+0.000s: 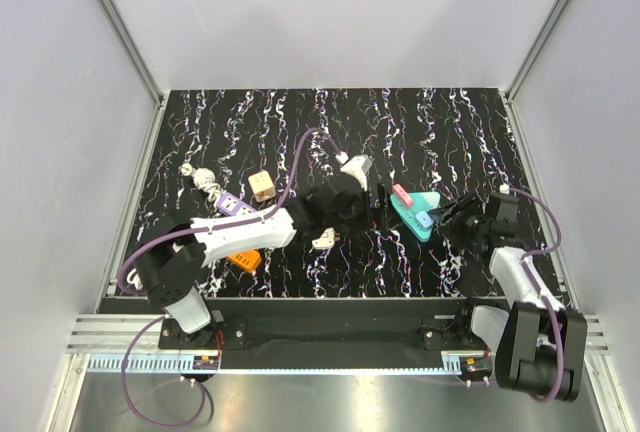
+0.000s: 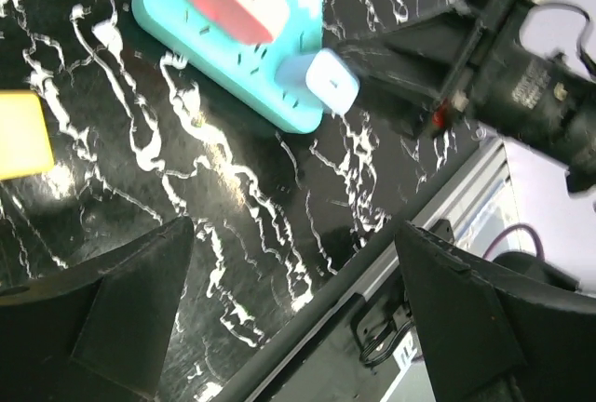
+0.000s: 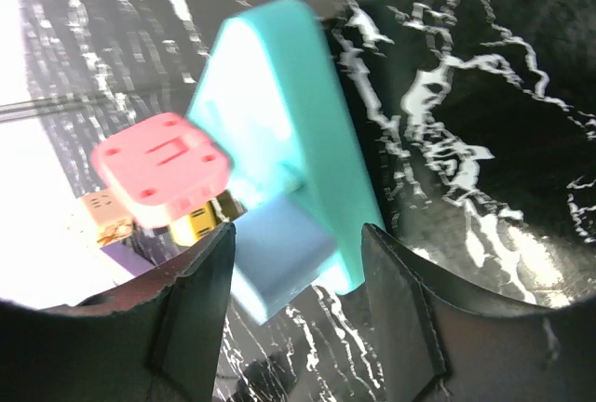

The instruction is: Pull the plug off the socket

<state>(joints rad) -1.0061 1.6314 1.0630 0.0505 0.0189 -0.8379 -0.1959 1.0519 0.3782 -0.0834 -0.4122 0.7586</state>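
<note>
We see right fingers [image 3: 400,328] apart, flanking light-blue plastic plug [image 3: 279,253] seated in teal triangular plastic socket block [image 3: 270,113] | left fingers [image 2: 130,318] wide apart over black marbled tabletop [image 2: 233,197]

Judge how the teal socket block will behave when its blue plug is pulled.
Likely slides or lifts along: the teal socket block sits free, nothing pressing it down. Its hard, thick plastic shell probably won't flex. The blue plug looks smooth, so possibly slippery.
</note>
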